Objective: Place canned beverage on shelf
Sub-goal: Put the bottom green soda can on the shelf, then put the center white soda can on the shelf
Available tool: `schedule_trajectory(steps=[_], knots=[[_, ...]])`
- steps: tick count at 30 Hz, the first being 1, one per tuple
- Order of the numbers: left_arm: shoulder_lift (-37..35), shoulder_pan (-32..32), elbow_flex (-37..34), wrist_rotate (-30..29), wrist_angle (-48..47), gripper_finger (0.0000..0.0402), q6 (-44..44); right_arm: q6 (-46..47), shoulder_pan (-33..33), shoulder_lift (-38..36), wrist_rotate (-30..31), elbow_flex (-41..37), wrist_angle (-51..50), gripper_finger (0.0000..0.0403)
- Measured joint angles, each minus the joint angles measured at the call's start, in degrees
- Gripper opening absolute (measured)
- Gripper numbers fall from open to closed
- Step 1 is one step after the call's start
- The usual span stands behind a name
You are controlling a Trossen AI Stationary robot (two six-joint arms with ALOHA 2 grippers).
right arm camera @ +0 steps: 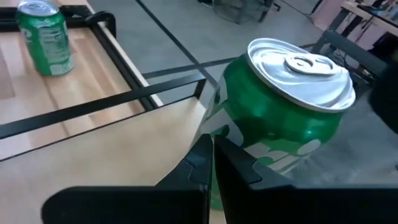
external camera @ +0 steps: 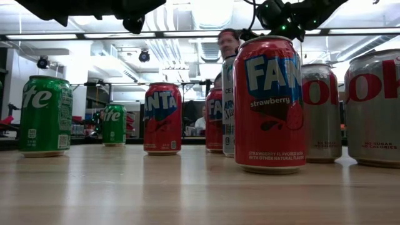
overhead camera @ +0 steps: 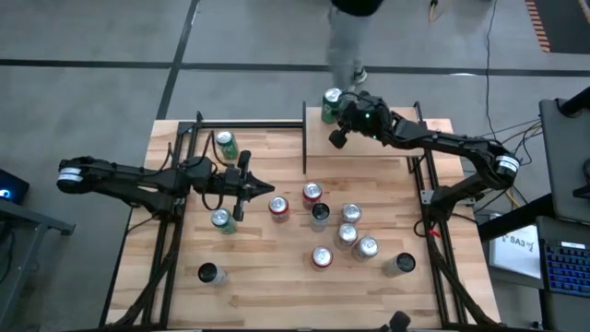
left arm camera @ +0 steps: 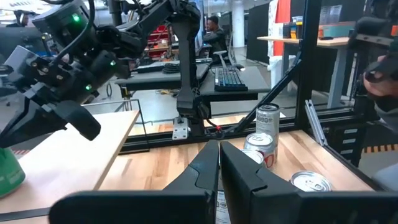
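The person is cut off by the high view's edge.

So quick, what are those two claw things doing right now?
Left gripper: shut, empty, above the table.
Right gripper: shut, empty, beside the green aluminium can on the shelf.

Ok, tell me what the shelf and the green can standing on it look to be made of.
The shelf: pale, plain wood with a matt finish and faint grain, edged by thin black posts that look like painted metal. The green can: apparently aluminium, with a bare silvery brushed lid and pull tab above a glossy green printed wall. The shut right gripper sits just before it.
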Motion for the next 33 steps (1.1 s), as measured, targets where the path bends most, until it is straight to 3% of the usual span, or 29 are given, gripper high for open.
schedule_trajectory(steps=[13, 17, 24, 29, 33], knots=[[0.0, 0.17, 0.0, -0.02, 0.0, 0.0, 0.01, 5.64, 2.07, -0.91, -0.65, 0.0, -3.57, 0.0009], [0.01, 0.22, 0.0, -0.09, 0.0, 0.0, 0.01, 10.06, 5.08, -2.72, -4.42, 0.0, -7.65, 0.0009], [1.62, 0.22, 0.0, -0.07, 1.71, 0.0, -0.06, 18.18, 13.36, -5.66, -12.01, 0.02, -8.7, 0.0009], [3.47, 0.15, 0.02, 0.99, 5.15, 0.0, -2.94, 22.15, 22.09, -6.51, -12.4, 0.02, -8.75, 0.0009], [4.67, 0.08, 0.85, 5.5, 7.62, 0.0, -5.91, 25.05, 28.99, -6.8, -12.42, 0.02, -8.98, 0.0009]])
